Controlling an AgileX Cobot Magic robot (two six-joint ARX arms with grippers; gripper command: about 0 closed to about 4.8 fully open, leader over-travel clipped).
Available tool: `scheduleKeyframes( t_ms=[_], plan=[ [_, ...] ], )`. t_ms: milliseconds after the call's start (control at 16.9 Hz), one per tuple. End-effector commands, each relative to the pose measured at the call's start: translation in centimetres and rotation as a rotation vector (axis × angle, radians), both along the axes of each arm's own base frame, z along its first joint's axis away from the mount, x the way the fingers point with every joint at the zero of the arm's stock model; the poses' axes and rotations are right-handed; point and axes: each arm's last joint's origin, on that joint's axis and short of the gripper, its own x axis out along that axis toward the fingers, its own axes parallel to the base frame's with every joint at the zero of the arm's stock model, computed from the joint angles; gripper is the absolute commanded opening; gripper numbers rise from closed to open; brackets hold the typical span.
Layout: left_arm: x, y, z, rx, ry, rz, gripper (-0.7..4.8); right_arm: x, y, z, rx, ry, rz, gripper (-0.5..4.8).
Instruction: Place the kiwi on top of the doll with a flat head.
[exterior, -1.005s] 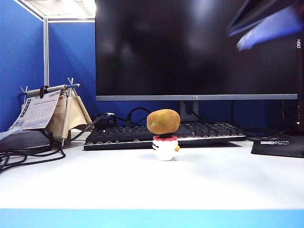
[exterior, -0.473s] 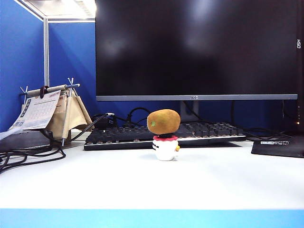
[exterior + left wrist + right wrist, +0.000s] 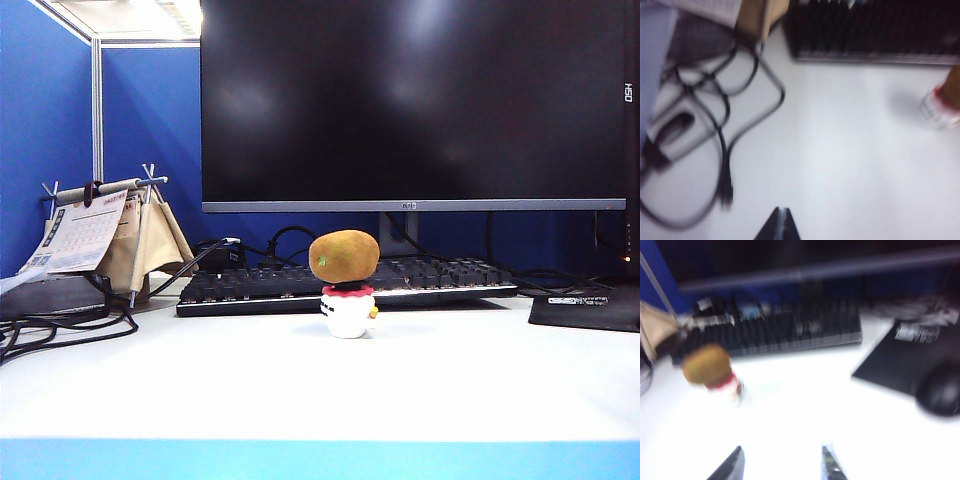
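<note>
Blurred arm gone from my exterior view, kiwi balanced on flat-headed doll, bare white worktop all round, left gripper closed, right gripper open, both well clear.

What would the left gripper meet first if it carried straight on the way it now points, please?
Probably bare table: the shut left gripper holds nothing, with only white surface ahead. The keyboard lies beyond, though blur leaves depth unclear.

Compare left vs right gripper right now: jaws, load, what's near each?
Left gripper has its fingers pressed together; right gripper stands open with a clear gap. Left hangs over bare table near loose cables; right faces the kiwi sitting on the doll, with the keyboard beyond. Both are empty and absent from the exterior view.
</note>
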Motion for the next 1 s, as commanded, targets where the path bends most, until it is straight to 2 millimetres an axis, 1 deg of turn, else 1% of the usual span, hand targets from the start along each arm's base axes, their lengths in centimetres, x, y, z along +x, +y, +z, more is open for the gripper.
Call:
scheduleKeyframes(
  t_ms=[59, 118, 177, 296, 355, 414, 473, 532, 650, 768, 887, 1005],
  plan=[
    [-0.1, -0.3, -2.1, -0.030, 0.018, -0.068, -0.05, 0.8, 0.3, -2.1, 0.015, 0.052, 0.007, 1.98],
    [-0.1, -0.5, -2.5, -0.038, 0.008, -0.114, -0.05, 1.0, 0.5, -3.4, 0.003, 0.103, 0.037, 1.97],
    [-0.1, -0.6, -2.8, -0.036, 0.013, -0.166, -0.05, 1.1, 0.8, -4.4, 0.009, 0.138, 0.115, 1.97],
    [-0.3, -0.7, -3.4, -0.044, 0.035, -0.257, -0.05, 1.2, 1.2, -6.1, 0.025, 0.184, 0.243, 1.97],
    [-0.5, -0.9, -3.8, -0.029, 0.038, -0.326, -0.05, 1.1, 1.4, -6.0, 0.039, 0.189, 0.303, 1.98],
    [-0.8, -1.1, -4.4, -0.011, 0.041, -0.471, -0.05, 1.1, 1.5, -5.9, 0.048, 0.181, 0.339, 1.98],
    [-1.1, -1.3, -5.0, -0.037, 0.045, -0.613, -0.05, 1.1, 1.5, -5.9, 0.050, 0.180, 0.348, 1.98],
    [-1.4, -1.4, -5.5, -0.052, 0.061, -0.689, -0.05, 1.1, 1.6, -6.0, 0.053, 0.183, 0.365, 1.97],
    [-1.6, -1.2, -6.4, -0.019, 0.071, -0.703, -0.05, 1.0, 1.7, -6.0, 0.062, 0.186, 0.411, 1.97],
    [-1.6, -1.0, -7.2, 0.031, 0.077, -0.646, -0.05, 1.0, 1.7, -5.9, 0.067, 0.183, 0.430, 1.97],
    [-1.6, -0.6, -7.8, 0.093, 0.080, -0.536, -0.05, 1.0, 1.7, -5.9, 0.060, 0.180, 0.414, 1.97],
    [-1.3, -0.3, -7.8, 0.124, 0.052, -0.388, -0.05, 1.0, 1.7, -5.9, 0.055, 0.178, 0.394, 1.97]
  ],
)
